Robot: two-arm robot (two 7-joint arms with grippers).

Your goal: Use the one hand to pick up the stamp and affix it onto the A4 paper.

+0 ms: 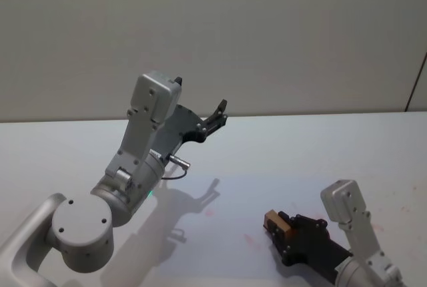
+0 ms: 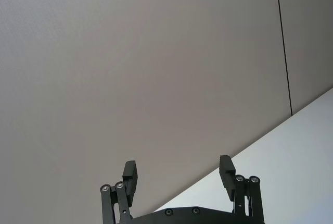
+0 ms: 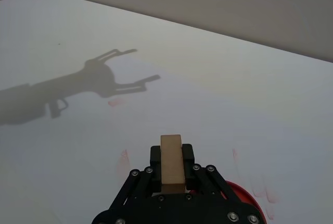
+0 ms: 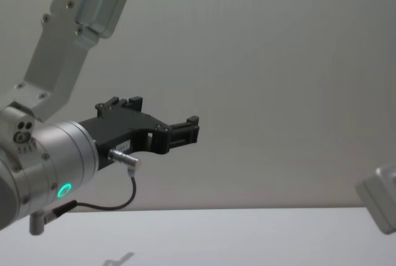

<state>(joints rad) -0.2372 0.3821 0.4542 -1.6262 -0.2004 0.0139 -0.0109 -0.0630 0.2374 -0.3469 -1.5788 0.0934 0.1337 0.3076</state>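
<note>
My right gripper (image 1: 277, 228) is low over the white tabletop (image 1: 320, 160) at the front right, shut on the stamp (image 1: 271, 219), a light-brown wooden block. In the right wrist view the stamp (image 3: 171, 169) stands clamped between the black fingers of the right gripper (image 3: 172, 154), its underside hidden. The A4 paper's edges cannot be told apart from the white surface. My left gripper (image 1: 219, 115) is raised high at the left, open and holding nothing; its fingers (image 2: 130, 171) stand wide apart against the wall, and the chest view shows the left gripper (image 4: 189, 130) from the side.
Faint red marks (image 1: 250, 239) dot the surface by the right gripper, and the wrist view shows more red marks (image 3: 124, 160). A red rounded thing (image 3: 248, 199) peeks out behind the right gripper's body. The left arm's shadow (image 3: 99, 81) falls across the table. A grey wall (image 1: 267, 33) closes the back.
</note>
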